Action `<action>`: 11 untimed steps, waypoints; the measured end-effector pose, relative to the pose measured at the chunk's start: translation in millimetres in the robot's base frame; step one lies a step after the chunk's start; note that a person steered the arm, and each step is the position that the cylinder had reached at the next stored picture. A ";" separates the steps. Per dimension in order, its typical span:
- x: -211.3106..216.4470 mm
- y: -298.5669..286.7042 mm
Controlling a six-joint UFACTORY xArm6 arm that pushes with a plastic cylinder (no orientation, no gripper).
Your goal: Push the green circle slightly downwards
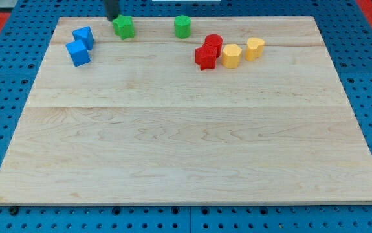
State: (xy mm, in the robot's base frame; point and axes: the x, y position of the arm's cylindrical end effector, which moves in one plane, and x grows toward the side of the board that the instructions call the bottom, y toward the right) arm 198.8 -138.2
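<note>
my tip (113, 19) sits at the board's top edge, touching the upper left of a green block (124, 27), holding nothing. green circle (183, 26) well apart to the view's right, left of 2 red blocks (208, 52), near the top

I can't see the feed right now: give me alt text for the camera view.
My tip sits at the view's top, just left of a green star-like block, well left of the green round block. Two blue blocks lie farther left; two red and two yellow blocks cluster right, on the wooden board.
</note>
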 end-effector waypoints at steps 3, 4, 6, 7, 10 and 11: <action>11.4 63.7; -7.1 80.8; -4.8 151.0; 7.6 164.5; 35.9 167.9; 35.9 165.4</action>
State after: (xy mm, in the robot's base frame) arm 234.8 27.2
